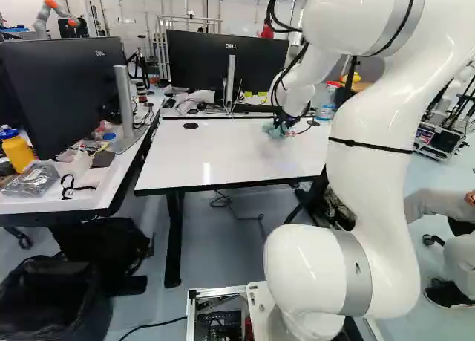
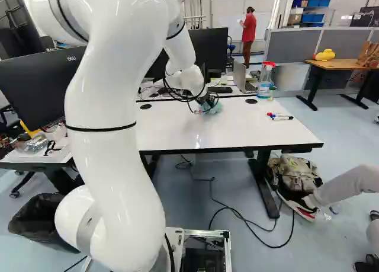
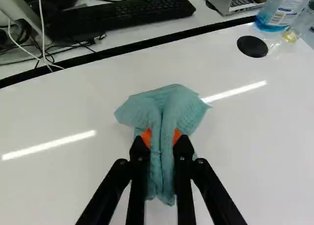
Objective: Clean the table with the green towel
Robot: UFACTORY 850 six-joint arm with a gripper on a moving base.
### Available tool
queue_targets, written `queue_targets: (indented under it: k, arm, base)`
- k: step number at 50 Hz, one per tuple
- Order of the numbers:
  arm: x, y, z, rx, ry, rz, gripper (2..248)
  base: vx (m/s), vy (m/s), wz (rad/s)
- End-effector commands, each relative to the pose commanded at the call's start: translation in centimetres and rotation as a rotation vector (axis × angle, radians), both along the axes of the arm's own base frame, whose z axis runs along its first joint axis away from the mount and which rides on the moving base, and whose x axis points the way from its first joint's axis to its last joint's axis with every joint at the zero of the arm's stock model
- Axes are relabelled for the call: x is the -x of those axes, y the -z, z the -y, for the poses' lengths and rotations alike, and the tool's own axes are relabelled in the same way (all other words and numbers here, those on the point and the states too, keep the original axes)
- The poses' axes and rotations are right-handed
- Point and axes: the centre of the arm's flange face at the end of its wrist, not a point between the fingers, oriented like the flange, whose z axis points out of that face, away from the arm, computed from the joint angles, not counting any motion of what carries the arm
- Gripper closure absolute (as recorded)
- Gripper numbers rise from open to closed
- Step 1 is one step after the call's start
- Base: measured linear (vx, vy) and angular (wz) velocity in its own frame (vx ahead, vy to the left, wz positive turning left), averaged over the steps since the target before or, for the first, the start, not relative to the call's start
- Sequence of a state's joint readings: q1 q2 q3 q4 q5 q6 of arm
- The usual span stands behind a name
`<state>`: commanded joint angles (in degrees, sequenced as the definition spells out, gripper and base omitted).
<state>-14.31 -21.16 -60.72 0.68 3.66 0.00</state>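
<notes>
Teal, ribbed towel [image 3: 167, 107]: in the wrist view you have it pinched in the gripper [image 3: 162, 139], an orange pad pressing from each side. Its bunched long axis runs in line with the fingers, the loose end fanned out ahead of the tips and a narrow tail hanging back between them. The fan lies toward the far edge of the table [image 3: 88, 102], with the keyboard [image 3: 127, 14] beyond it. Right base view: you find the towel just above the middle of the frame, on the far half of the white top or very near it; contact underneath can't be confirmed. The marker pens [image 2: 279, 116] lie to its right, well apart, and the spray bottle [image 2: 265, 82] stands at upper right, by the far edge. Left base view: the towel shows above and right of centre, toward the far right of the visible tabletop, the surface running from it to the lower left. Judgement: wiping looks to be the step in hand, extent done unknown. Your relation to watch is towel below and ahead of the gripper; keep the fan flat when you sweep. A stroke rightward could reach the pens; too far forward, the cloth may catch the edge.
</notes>
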Motion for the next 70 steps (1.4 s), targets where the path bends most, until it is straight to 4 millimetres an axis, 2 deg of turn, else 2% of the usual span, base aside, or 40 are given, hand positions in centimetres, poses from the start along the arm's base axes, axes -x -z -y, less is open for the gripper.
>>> queue_targets:
  k: [31,59,70]
  arm:
    - [0.1,-0.5,-0.2,0.002,-0.003,0.007,190]
    - [1.1,-3.9,-4.8,0.012,-0.077,0.057,190]
    - [0.5,-3.9,-6.0,0.012,-0.100,0.059,190]
  base:
    - [0.000,0.000,0.000]
    - [0.000,0.000,0.000]
    - [0.000,0.000,0.000]
